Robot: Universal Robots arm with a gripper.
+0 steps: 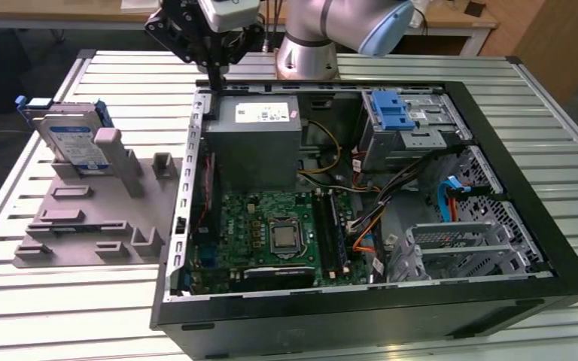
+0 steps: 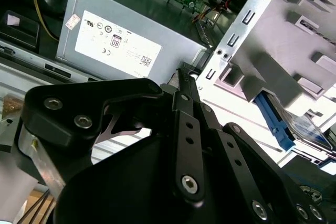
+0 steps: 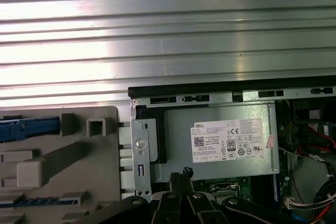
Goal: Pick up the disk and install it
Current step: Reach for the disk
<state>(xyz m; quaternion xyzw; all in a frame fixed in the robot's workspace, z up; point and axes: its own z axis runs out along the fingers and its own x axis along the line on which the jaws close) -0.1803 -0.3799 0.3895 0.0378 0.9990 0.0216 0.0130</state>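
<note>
The disk (image 1: 73, 141) is a silver drive with a white-and-blue label and a blue bracket. It stands on edge in a slot of the grey fixture (image 1: 88, 226) at the exterior view's left. Its blue edge also shows in the second wrist view (image 2: 294, 127) and the first wrist view (image 3: 29, 128). My gripper (image 1: 214, 83) hangs over the back left corner of the open computer case (image 1: 369, 316), apart from the disk. In both wrist views its fingertips (image 2: 181, 75) (image 3: 185, 173) are shut together on nothing, above the case's edge beside the power supply.
The grey power supply box (image 1: 254, 143) with a white sticker fills the case's back left. A green motherboard (image 1: 274, 233) lies in front of it. A bay with a bright blue latch (image 1: 394, 113) and a metal drive cage (image 1: 460, 252) sit at the right. A slatted metal table (image 1: 98, 308) lies below.
</note>
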